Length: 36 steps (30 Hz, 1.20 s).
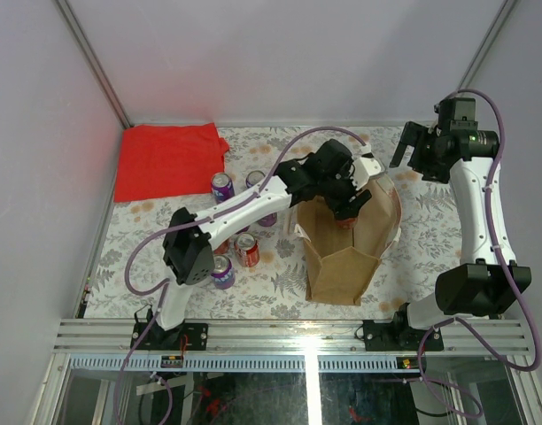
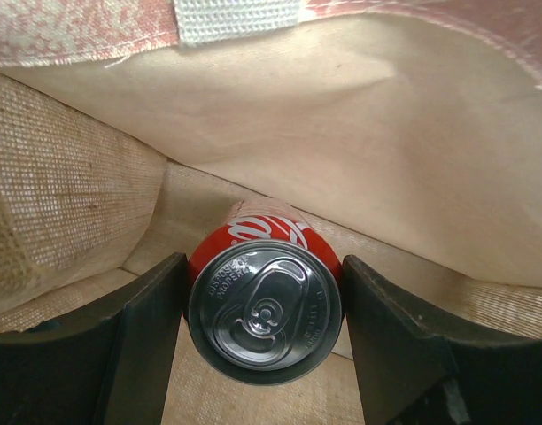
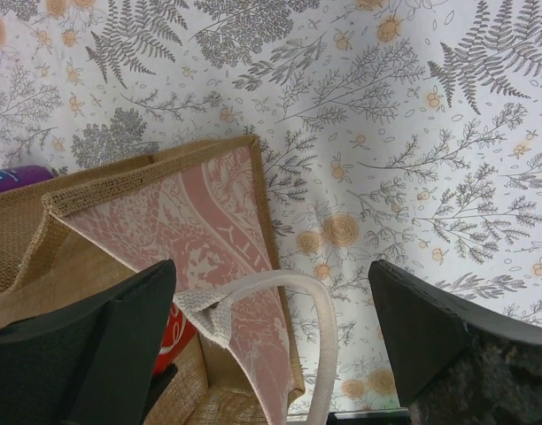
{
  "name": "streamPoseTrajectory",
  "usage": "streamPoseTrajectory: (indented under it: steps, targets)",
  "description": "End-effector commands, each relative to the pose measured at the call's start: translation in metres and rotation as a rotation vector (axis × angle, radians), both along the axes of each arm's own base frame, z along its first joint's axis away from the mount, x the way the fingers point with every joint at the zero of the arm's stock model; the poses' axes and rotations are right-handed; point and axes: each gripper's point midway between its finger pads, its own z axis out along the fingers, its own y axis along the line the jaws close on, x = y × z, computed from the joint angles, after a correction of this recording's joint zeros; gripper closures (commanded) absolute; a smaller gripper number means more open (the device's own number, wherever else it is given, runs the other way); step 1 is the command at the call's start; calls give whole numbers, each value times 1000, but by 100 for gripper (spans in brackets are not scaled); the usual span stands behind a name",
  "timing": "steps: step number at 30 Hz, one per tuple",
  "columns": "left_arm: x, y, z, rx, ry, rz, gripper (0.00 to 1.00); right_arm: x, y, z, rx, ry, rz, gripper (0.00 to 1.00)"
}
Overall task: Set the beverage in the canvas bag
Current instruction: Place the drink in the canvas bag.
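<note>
The tan canvas bag (image 1: 342, 257) stands open on the flowered table, with a pink-printed side and a cream handle (image 3: 320, 310). My left gripper (image 1: 346, 211) reaches down into its mouth. In the left wrist view it (image 2: 262, 328) is shut on a red cola can (image 2: 265, 305), silver top facing the camera, inside the bag's walls (image 2: 360, 133). My right gripper (image 1: 411, 150) is open and empty, raised behind the bag's right side. Its wrist view (image 3: 271, 328) looks down on the bag (image 3: 191, 212) and a sliver of the red can (image 3: 169, 341).
A flat red cloth (image 1: 165, 159) lies at the back left. Several loose cans stand left of the bag: purple ones (image 1: 221, 186) (image 1: 223, 273) and a red one (image 1: 246, 250). White walls close the table's back and sides.
</note>
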Motion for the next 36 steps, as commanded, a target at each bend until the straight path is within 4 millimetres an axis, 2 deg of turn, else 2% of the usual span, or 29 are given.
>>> streamPoseTrajectory:
  steps: [1,12,22,31,36]
  targets:
    - [28,-26,35,-122,-184,19,100,-7,2,4,4,-10,19,3]
    - [54,-32,-3,-62,-226,79,100,-4,1,3,1,9,22,3]
    - [71,-28,-20,-57,-212,149,100,-12,2,-1,10,25,10,3]
    - [79,-29,-43,-52,-174,191,100,-13,1,-2,10,37,5,4]
    - [87,-30,-46,-63,-181,220,100,-14,1,-4,9,45,6,4]
